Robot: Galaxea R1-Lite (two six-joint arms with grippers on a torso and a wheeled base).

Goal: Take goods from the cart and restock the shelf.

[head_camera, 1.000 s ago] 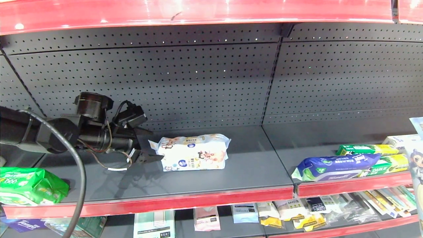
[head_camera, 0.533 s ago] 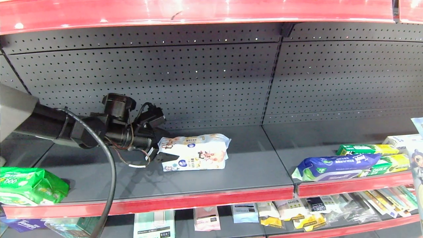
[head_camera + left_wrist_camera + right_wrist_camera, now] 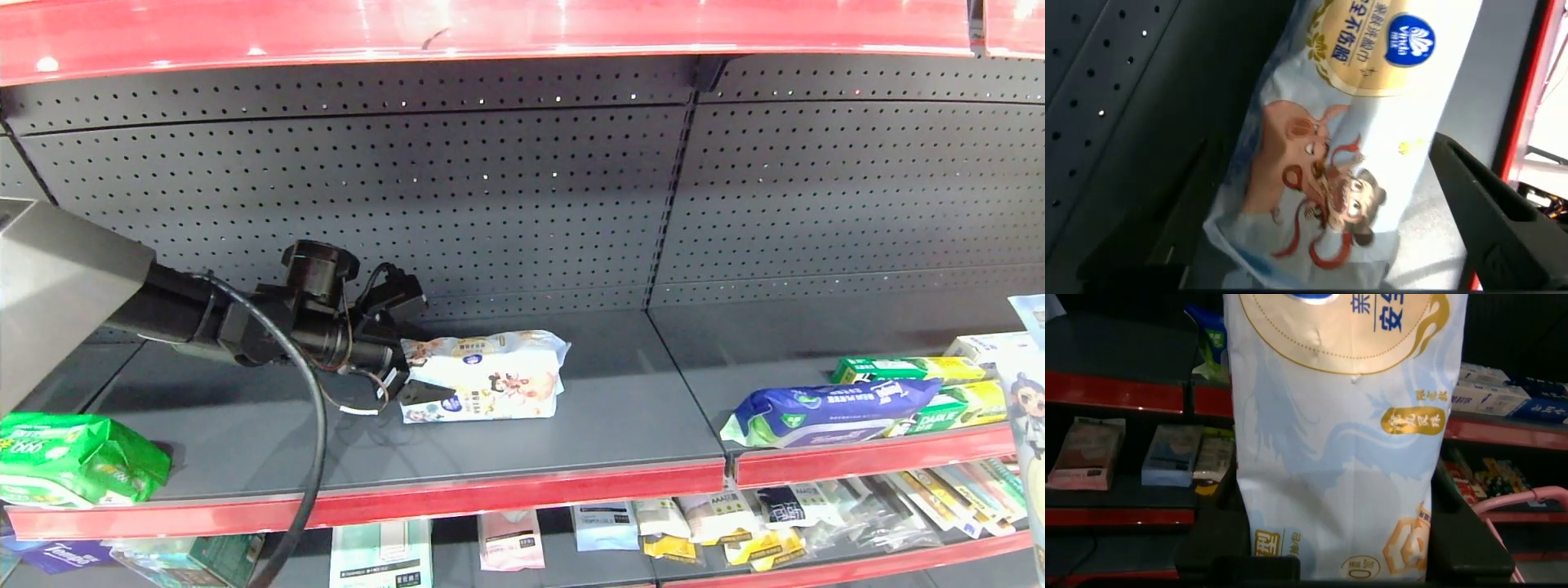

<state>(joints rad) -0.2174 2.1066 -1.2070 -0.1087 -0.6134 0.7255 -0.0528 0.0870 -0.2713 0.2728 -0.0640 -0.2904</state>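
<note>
a shop aisle: a grey metal shelf point(image 3: 571, 425) with a perforated back panel point(image 3: 490, 204) and glossy red edge strips point(image 3: 367, 502) carries packaged goods, among them a green wipes pack point(image 3: 73, 469), a blue wipes pack point(image 3: 824, 408) and toothpaste boxes point(image 3: 906, 369). small retail packets point(image 3: 735, 510) line the tier below.
</note>
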